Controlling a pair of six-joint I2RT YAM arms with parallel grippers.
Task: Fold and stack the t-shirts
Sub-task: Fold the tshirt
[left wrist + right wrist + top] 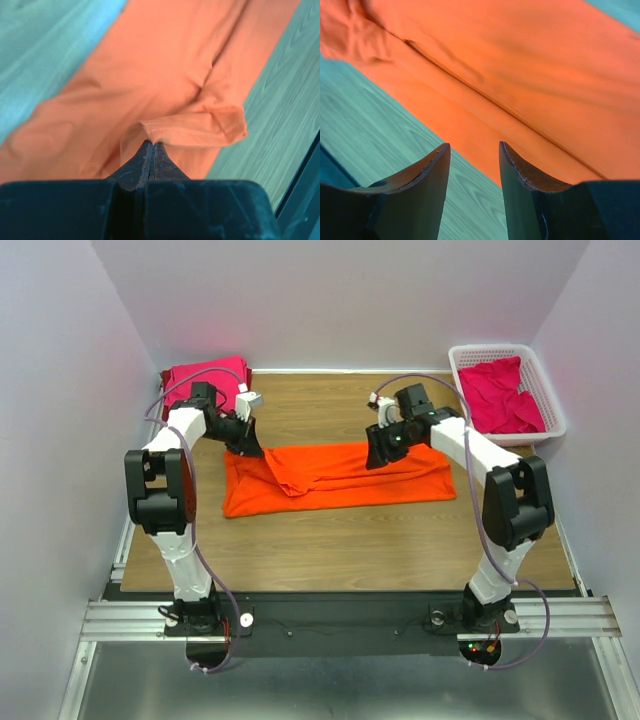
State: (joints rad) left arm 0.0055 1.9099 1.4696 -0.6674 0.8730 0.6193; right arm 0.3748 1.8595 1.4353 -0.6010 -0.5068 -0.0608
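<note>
one orange t-shirt (pixel 335 485) lies folded into a long, creased strip.

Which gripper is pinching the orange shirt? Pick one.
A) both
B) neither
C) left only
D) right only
C: the left gripper is shut on a hemmed fold of the orange shirt, while the right gripper hangs open above the cloth with nothing between its fingers.
</note>
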